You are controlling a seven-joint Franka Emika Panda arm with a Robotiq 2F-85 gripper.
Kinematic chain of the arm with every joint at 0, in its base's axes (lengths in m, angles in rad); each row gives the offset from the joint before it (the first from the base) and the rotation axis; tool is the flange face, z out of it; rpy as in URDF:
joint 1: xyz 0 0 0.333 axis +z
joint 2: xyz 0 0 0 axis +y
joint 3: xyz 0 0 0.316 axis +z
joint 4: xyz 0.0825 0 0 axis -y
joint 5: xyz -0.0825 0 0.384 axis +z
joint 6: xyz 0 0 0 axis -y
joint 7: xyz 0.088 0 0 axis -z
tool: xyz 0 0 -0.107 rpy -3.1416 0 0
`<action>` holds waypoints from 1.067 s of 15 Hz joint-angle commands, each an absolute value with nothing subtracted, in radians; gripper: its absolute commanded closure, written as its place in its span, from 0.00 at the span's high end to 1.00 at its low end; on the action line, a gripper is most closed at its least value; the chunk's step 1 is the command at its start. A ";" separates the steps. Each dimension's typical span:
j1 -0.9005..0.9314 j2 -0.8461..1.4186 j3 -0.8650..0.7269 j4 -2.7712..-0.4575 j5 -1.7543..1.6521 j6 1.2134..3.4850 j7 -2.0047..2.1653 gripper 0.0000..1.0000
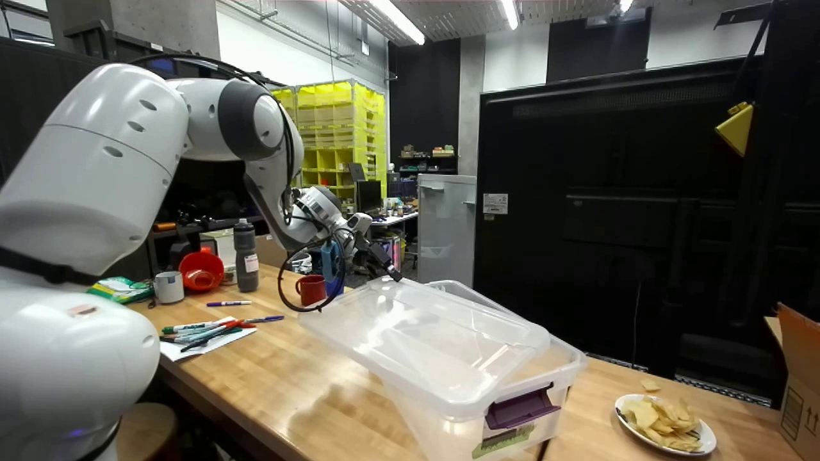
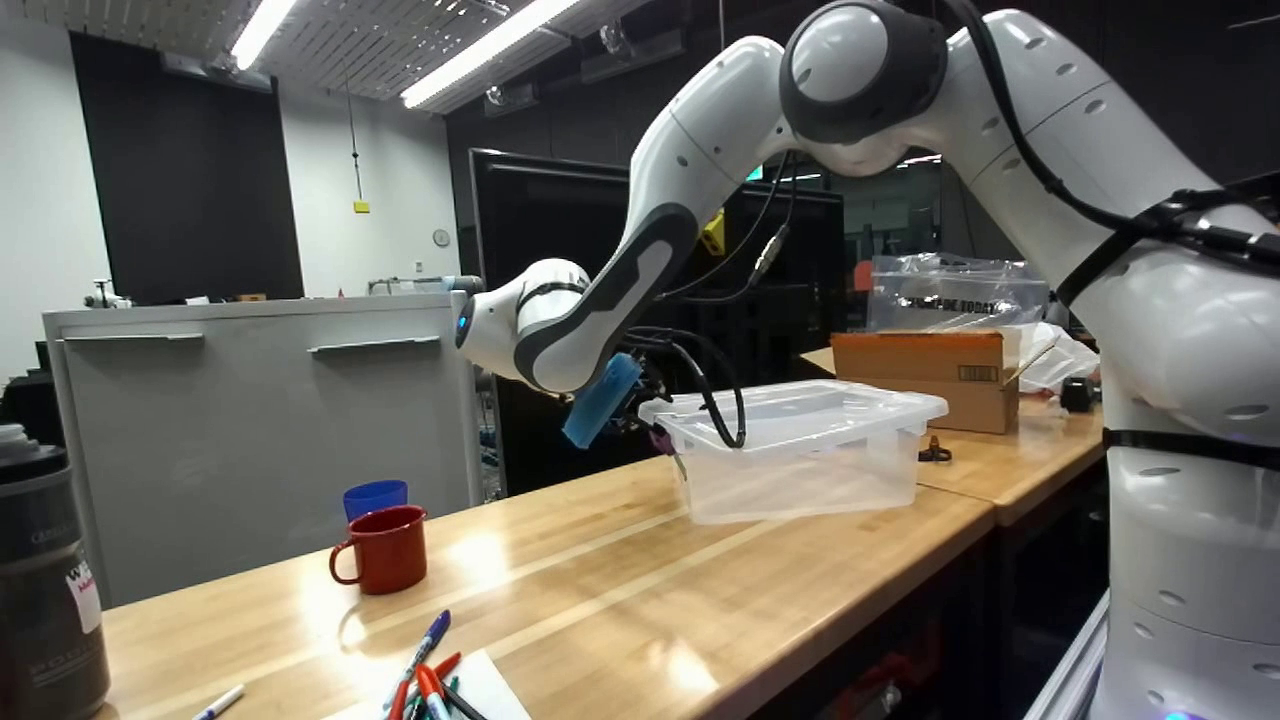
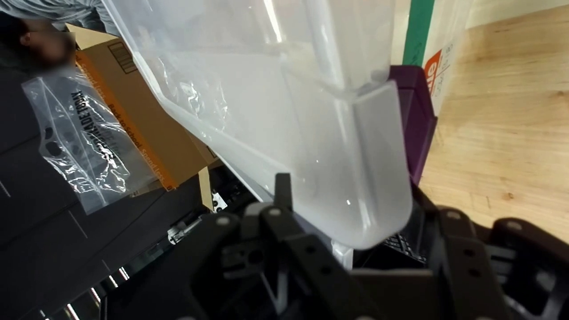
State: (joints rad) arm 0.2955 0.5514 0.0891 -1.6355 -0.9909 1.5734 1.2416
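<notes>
Between the partway-spread fingers of the pincer point(image 3: 349, 184) lies a corner of the translucent plastic lid point(image 1: 410, 333), askew over the storage bin point(image 2: 800, 490), whether gripped I cannot tell, and a shallow hold could let it slip.

Overhead strip lights point(image 2: 488, 45), glare on tabletop point(image 2: 600, 565) (lid point(image 1: 423, 342) too), soft shadows

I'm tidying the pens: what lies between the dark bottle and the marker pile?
A single pen lies on the wooden table there, apart from both; it shows in both exterior views.
</notes>
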 commanded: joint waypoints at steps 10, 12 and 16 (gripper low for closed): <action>0.360 0.456 0.109 -1.653 -1.050 1.459 1.314 0.12; 0.382 0.394 0.129 -1.690 -1.069 1.435 1.361 0.11; 0.436 0.278 0.194 -1.782 -1.143 1.374 1.468 0.07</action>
